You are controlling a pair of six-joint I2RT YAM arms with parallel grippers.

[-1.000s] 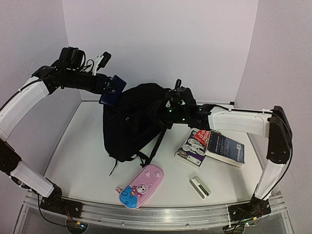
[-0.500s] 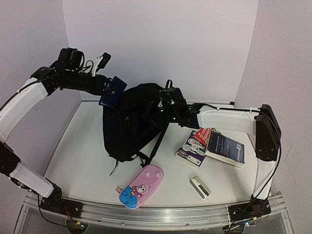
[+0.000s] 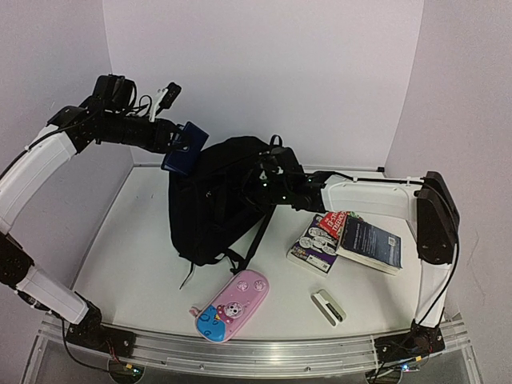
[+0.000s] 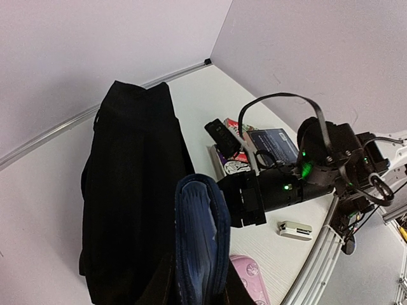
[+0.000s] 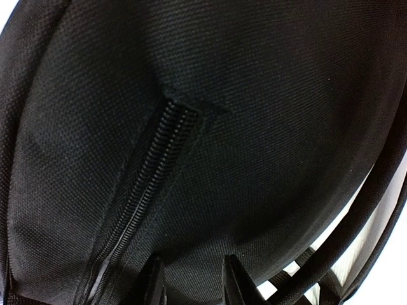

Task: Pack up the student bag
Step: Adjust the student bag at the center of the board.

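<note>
I am watching the student bag [image 3: 214, 204] slumping in a black heap just left of the desk's [image 3: 128, 240] centre. Its top is leaning toward 12 o'clock and its straps are trailing toward 6 o'clock.

The right tool [image 3: 268, 172] is reaching over the middle of the bag's front from 3 o'clock. In the right wrist view its fingers [image 5: 152, 283] are standing apart against the fabric beside a closed zipper [image 5: 143, 190]. I cannot tell whether they are pinching cloth or only touching it.

The left tool [image 3: 182, 148] is hanging in the air at 11 o'clock of the bag, clenched on a navy wallet [image 4: 200, 222]. The wallet is sitting just above the bag's top left edge.

A pink pencil case [image 3: 230, 306] is lying at 6 o'clock of the bag, close to the strap ends. Two books [image 3: 320, 240] are overlapping at 4 o'clock, under the right forearm. A small white clip-like object [image 3: 329, 306] is resting near the front edge.

Bare desk is showing at 9 o'clock of the bag, out to the left wall.
</note>
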